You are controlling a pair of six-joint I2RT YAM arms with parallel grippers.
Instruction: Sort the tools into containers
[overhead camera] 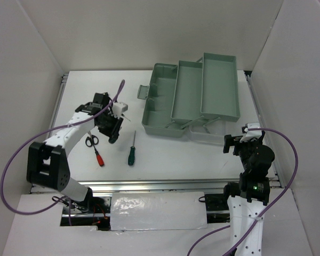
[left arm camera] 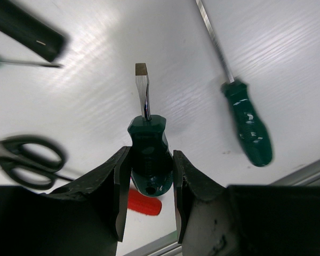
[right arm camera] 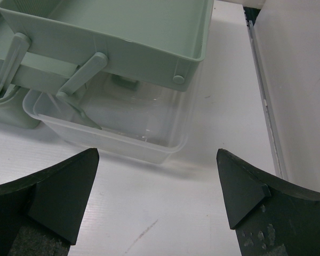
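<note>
Over at the table's (overhead camera: 165, 160) 9 o'clock side, the left claw (left arm camera: 150, 152) is clamping its two fingers (left arm camera: 117, 186) narrowly on the handle of a stubby green-handled screwdriver (left arm camera: 148, 160), whose flat blade is sticking out ahead of the fingertips. I cannot tell whether the tool is touching the surface. The other tools are lying loose around it. A long green-handled screwdriver (overhead camera: 132, 150) is resting at about 4 o'clock from the claw, shaft pointing to 12 o'clock. A red-handled screwdriver (overhead camera: 98, 157) is lying at 7 o'clock, and black-handled scissors (overhead camera: 92, 140) are lying at 8 o'clock, near the red one's tip. In the left wrist view a blurred black handle (left arm camera: 24, 29) is showing beyond the blade, though I cannot make out which tool it belongs to. The sage-green toolbox (overhead camera: 192, 98) is standing open at the table's 1 o'clock, its trays stepped out side by side on their hinge arms, with a clear plastic tray (right arm camera: 117, 125) sitting under the rightmost one. The right claw (right arm camera: 157, 154) is hanging at the table's 4 o'clock, just beside that clear tray, fingers spread wide and gripping nothing.
</note>
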